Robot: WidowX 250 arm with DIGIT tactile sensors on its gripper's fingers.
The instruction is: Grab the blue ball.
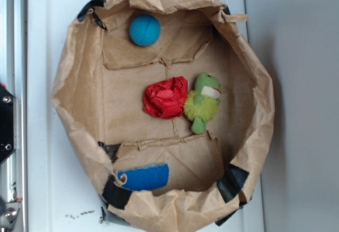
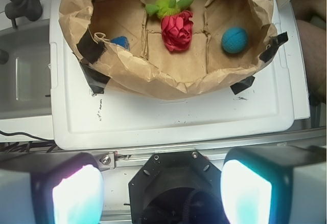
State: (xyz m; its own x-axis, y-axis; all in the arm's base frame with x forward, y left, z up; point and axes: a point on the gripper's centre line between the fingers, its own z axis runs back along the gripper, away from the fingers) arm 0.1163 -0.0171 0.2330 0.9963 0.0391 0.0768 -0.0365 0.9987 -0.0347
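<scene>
Inside one rolled-down paper bag [image 1: 74, 78] on the white surface [image 1: 47, 179] we count four things: one deep-blue block [image 1: 144, 177] at the near-left edge, one blue ball [image 1: 144, 30] at the far wall, one red paper wad [image 1: 166, 97], and one green plush toy [image 1: 203, 103] touching it. Wrist view shows the fingers [image 2: 76, 196] spread apart, away from the bag.

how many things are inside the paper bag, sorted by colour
blue: 2, the blue ball and the blue sponge block
red: 1, the red paper wad
green: 1, the green plush toy
total: 4
</scene>
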